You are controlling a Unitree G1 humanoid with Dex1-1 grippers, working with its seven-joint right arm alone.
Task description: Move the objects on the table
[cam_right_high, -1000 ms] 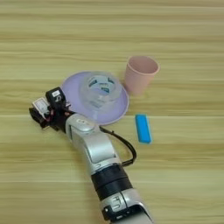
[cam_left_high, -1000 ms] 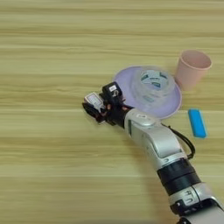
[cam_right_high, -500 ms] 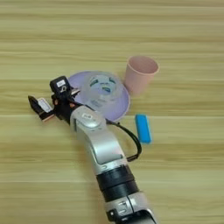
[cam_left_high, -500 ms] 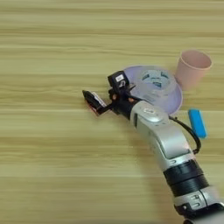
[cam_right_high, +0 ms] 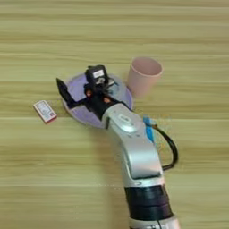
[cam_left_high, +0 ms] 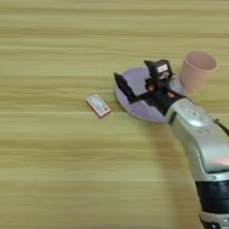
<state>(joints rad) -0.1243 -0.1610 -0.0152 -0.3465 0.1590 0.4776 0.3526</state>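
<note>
On the table (cam_left_high: 44,170), red-and-white box (cam_left_high: 98,106) lies diagonal; end effector (cam_left_high: 138,80) spread, empty.

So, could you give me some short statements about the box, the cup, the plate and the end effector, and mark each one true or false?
1. The small red-and-white box lies flat on the table, left of the lavender plate. True.
2. The end effector holds the box. False: its fingers are spread open and empty, over the plate, apart from the box.
3. The salmon-pink cup stands upright to the right of the plate. True.
4. The cup lies on its side on the plate. False: it stands on the table beside the plate.
5. The box rests on the plate. False: it lies on bare wood.
</note>
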